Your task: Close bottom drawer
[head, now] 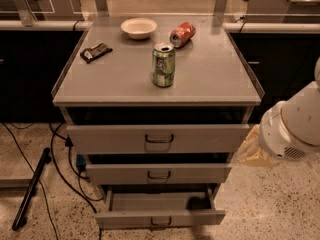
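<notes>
Speckled floor point(280, 209) under the open bottom drawer point(160, 218); gripper point(253, 152) hangs by cabinet point(210, 79) right side, shut.

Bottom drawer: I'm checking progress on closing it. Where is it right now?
In the camera view the bottom drawer sits pulled out at bottom centre, just beneath the middle drawer; the gripper hangs up to its right.

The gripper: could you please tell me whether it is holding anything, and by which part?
Nothing seems held: the gripper hangs beside the cabinet's right side, apart from the open bottom drawer.
</notes>
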{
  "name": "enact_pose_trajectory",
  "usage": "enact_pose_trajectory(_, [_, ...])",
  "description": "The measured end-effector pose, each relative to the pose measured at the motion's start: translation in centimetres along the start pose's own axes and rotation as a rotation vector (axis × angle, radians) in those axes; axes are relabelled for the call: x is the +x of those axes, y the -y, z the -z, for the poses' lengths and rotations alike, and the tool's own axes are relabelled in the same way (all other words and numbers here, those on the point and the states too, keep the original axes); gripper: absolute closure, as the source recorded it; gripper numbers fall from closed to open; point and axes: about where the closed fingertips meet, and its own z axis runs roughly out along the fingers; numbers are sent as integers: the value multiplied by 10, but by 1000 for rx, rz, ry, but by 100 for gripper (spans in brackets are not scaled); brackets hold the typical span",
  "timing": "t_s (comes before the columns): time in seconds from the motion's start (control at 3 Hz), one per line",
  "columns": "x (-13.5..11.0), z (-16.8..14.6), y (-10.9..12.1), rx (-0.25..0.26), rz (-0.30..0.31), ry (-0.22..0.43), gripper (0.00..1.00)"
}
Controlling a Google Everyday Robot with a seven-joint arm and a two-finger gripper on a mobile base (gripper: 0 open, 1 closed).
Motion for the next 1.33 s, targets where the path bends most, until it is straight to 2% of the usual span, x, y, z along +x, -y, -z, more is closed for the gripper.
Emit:
enact_pose_trajectory(0.33, [0,-35,-23,-143,-58,110,100])
enact_pose_trajectory(0.67, [-13,-93,-70,-293,-163,265,100])
enact_pose_trajectory(1.0, [-41,-152,-127,-385,-275,401,100])
enact_pose_trajectory(1.33, [-44,-182,-158,-416,-314,403,100])
